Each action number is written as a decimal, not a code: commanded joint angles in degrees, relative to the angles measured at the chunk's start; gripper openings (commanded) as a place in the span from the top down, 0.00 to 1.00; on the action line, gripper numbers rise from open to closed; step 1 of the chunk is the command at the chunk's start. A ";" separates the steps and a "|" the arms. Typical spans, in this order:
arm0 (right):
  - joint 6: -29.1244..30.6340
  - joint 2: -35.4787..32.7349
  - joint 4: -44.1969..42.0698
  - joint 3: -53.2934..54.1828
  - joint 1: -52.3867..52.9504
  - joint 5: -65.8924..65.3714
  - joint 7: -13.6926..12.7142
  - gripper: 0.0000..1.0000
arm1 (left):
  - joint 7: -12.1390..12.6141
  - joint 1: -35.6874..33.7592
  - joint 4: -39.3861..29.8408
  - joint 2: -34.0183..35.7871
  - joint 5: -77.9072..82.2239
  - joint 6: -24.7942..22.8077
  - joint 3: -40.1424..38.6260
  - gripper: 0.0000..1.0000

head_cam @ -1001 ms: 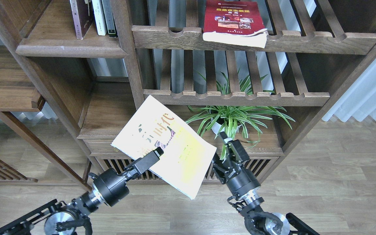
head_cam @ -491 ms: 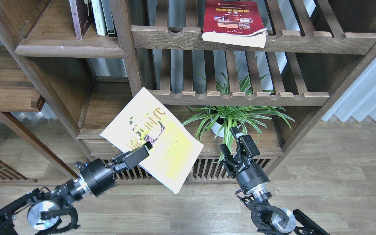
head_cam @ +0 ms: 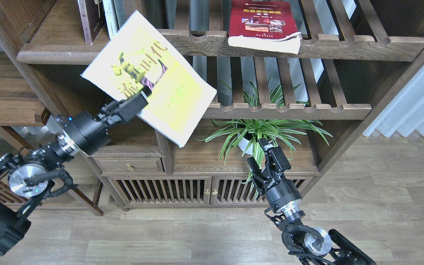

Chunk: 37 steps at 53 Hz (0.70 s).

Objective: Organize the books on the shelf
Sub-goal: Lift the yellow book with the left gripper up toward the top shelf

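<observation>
Left arm: comes in from the lower left, reaching up and to the right.
Left gripper (head_cam: 142, 96): jaws clamped on the yellow-green book (head_cam: 149, 77), held tilted.
Right arm: rises from the bottom right.
Right gripper (head_cam: 266, 156): fingers parted, holding nothing.

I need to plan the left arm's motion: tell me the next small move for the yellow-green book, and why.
Probably lift the left pincer a little higher and leftward. It is shut on the yellow-green book, whose top corner overlaps the upright volumes while most of it hangs below the solid shelf, so it seems too low to slide on.
</observation>
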 commanded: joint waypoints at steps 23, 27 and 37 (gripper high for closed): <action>0.00 -0.37 0.00 -0.66 0.54 -0.17 -0.09 0.02 | 0.08 -3.00 0.01 6.85 -5.42 -0.01 -7.28 0.90; 0.00 -0.37 0.00 -0.66 0.71 -0.34 -0.09 0.02 | 0.08 -3.44 0.01 8.25 -6.47 -0.01 -7.63 0.90; 0.00 -0.20 0.00 -0.66 0.89 -0.61 -0.09 0.02 | 0.08 -6.43 0.01 11.24 -9.19 -0.01 -9.12 0.90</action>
